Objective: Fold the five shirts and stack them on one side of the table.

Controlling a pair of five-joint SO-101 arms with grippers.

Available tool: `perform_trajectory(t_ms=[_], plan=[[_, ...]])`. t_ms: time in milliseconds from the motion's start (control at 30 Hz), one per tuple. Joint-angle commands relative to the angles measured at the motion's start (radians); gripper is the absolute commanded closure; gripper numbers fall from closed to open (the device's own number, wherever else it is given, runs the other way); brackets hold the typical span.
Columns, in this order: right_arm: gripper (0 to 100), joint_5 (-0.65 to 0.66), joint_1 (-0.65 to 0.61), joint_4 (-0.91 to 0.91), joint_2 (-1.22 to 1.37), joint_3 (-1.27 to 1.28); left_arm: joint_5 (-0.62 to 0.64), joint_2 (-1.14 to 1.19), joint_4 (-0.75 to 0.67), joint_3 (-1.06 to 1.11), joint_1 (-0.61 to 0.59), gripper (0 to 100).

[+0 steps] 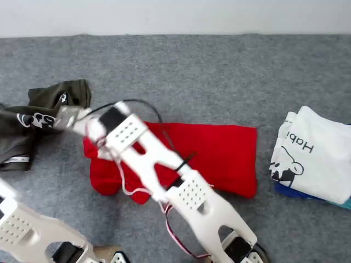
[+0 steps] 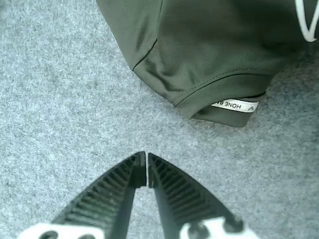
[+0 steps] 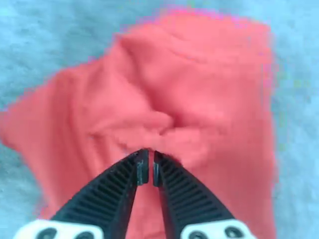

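Rough grey felt table cover (image 2: 60, 99) — faintly glossy olive shirt (image 2: 209, 50), soft matt red shirt (image 3: 199, 74)

The bench (image 1: 219, 71) is wearing a grey, felt-like surface from edge to edge. A plain white wall (image 1: 175, 16) is running along its far side.

A crumpled shirt (image 1: 33, 120) lies at the table's (image 1: 219, 71) left edge, and a stack of folded shirts (image 1: 315, 159) at its right edge. A spread shirt (image 1: 219, 153) lies between them, nearer the crumpled one.
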Motion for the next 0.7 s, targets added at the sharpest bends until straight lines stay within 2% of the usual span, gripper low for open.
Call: perform_trajectory(t_ms=[0, 167, 300, 467, 667], plan=[[96.9, 0.006, 0.082, 0.004, -0.008, -0.049, -0.006, -0.060, 0.020, -0.038, 0.006, 98], [96.9, 0.008, 0.197, -0.039, 0.099, -0.058, -0.006, -0.061, 0.020, -0.038, 0.012, 98], [97.0, 0.003, 0.220, 0.002, 0.084, -0.135, -0.006, -0.061, 0.020, -0.038, 0.009, 98], [97.1, 0.003, 0.170, 0.094, 0.045, -0.284, -0.006, -0.061, 0.020, -0.038, 0.012, 98], [96.9, 0.008, 0.058, 0.091, 0.050, -0.293, -0.006, -0.061, 0.020, -0.038, 0.017, 98]])
